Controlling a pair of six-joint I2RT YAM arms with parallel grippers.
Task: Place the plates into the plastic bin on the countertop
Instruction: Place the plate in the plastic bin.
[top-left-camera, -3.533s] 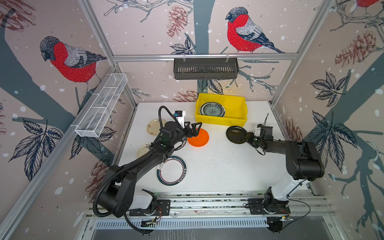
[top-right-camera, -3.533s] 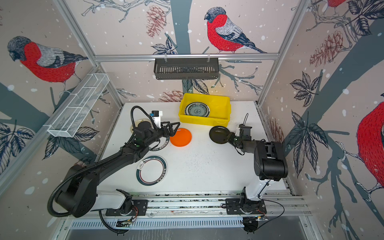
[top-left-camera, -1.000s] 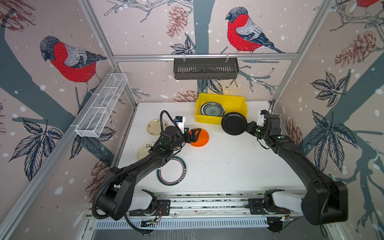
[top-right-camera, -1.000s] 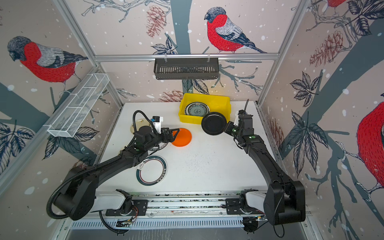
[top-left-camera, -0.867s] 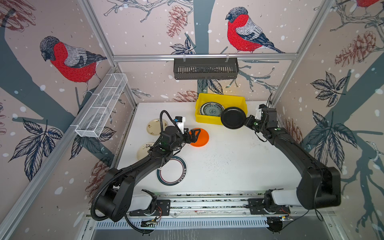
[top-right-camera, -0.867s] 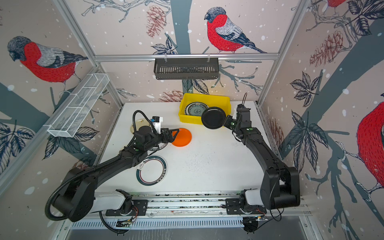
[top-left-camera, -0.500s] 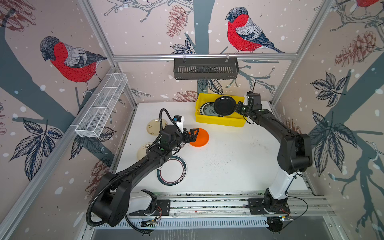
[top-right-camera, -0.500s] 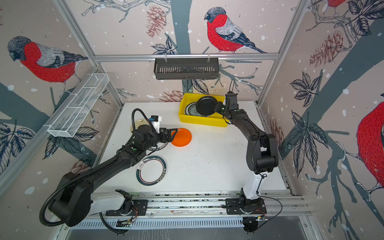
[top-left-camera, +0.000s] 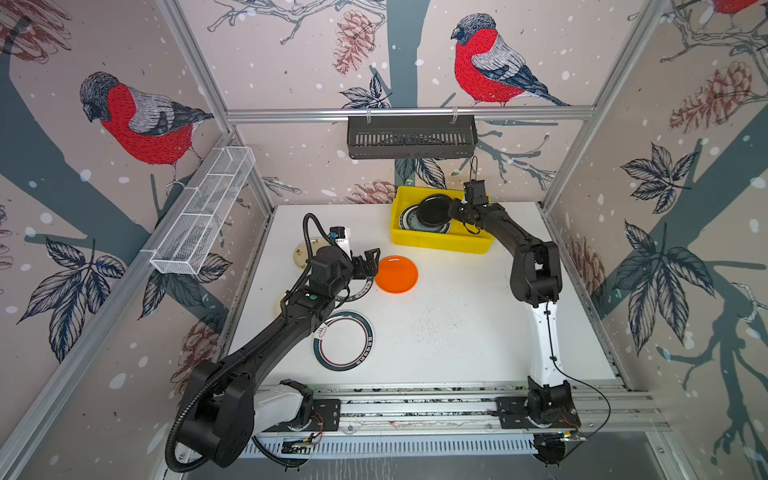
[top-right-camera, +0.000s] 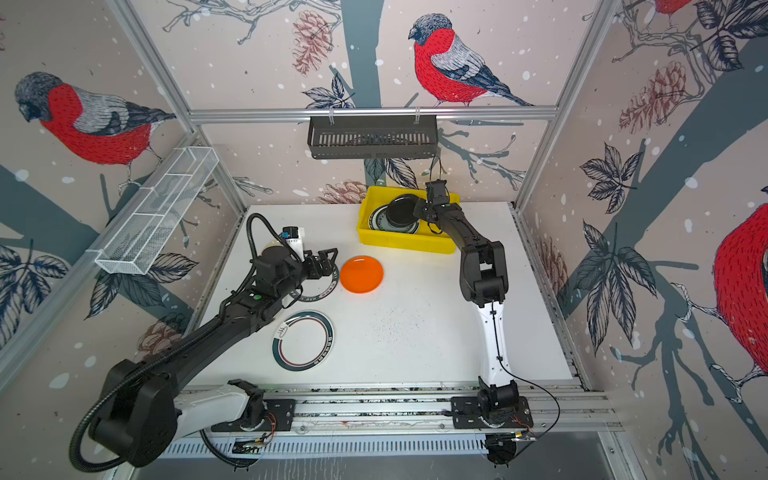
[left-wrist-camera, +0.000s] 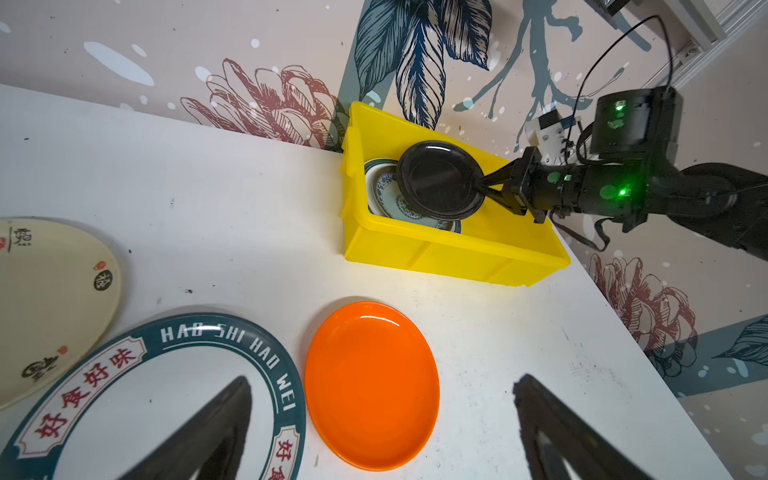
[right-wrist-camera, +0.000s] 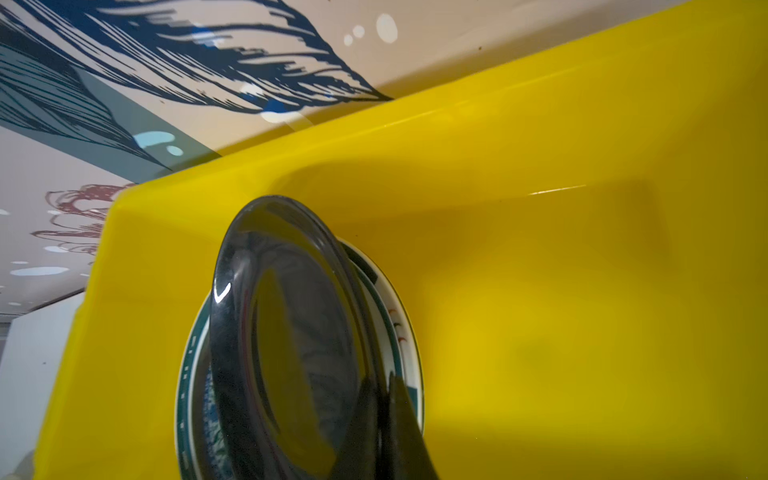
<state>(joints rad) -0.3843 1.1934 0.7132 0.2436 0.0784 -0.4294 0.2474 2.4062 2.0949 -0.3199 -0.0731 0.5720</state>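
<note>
Now the right hand (left-wrist-camera: 482, 187), clamped on the rim of the glossy round black plate (left-wrist-camera: 440, 180) held tilted just ahead of it over the bright yellow rectangular plastic bin (left-wrist-camera: 457, 245), probably needed to lower it flat onto the stacked teal-patterned plates (left-wrist-camera: 384, 195) before letting go.

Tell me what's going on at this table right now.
The right gripper holds the black plate by its rim, tilted over the plates lying in the bin; it has not yet let go. The left gripper hangs open at the orange plate, above a lettered plate. A second lettered plate and a cream plate lie on the countertop.
</note>
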